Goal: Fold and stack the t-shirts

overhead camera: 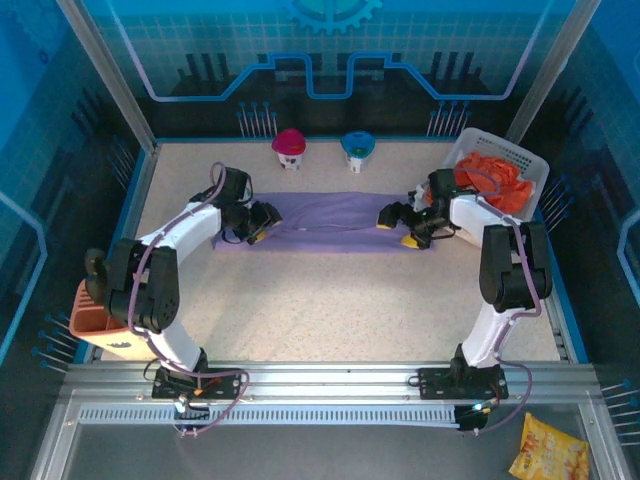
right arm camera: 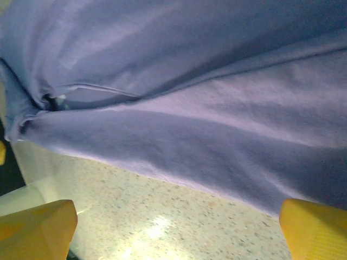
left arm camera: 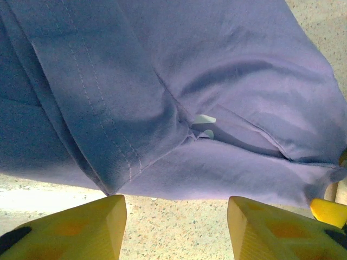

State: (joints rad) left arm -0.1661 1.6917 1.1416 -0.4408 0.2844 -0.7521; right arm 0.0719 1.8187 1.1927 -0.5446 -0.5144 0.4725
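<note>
**Both end effectors open and empty at the ends of the lavender shirt**

From the top camera I am watching the lavender t-shirt (overhead camera: 330, 222) lying on the speckled table (overhead camera: 330, 310) as a long, flat band, stretching between my two end effectors. The left end effector (left arm camera: 176, 215) is standing open with nothing between its yellow wedge-shaped fingers (left arm camera: 81, 227). The shirt's soft, creased cloth is lying just beyond their tips. That wrist camera is giving me detail the top one is not: a double-stitched hem (left arm camera: 108, 135) and a small white label (left arm camera: 205, 118) tucked into a fold. The right end effector (right arm camera: 176, 233) is gaping wide, also empty, with the shirt's smooth rolled edge lying just ahead of it. Beyond the right end effector, the orange-red t-shirts (overhead camera: 492, 178) are sitting crumpled in a white lattice basket (overhead camera: 520, 156).
</note>
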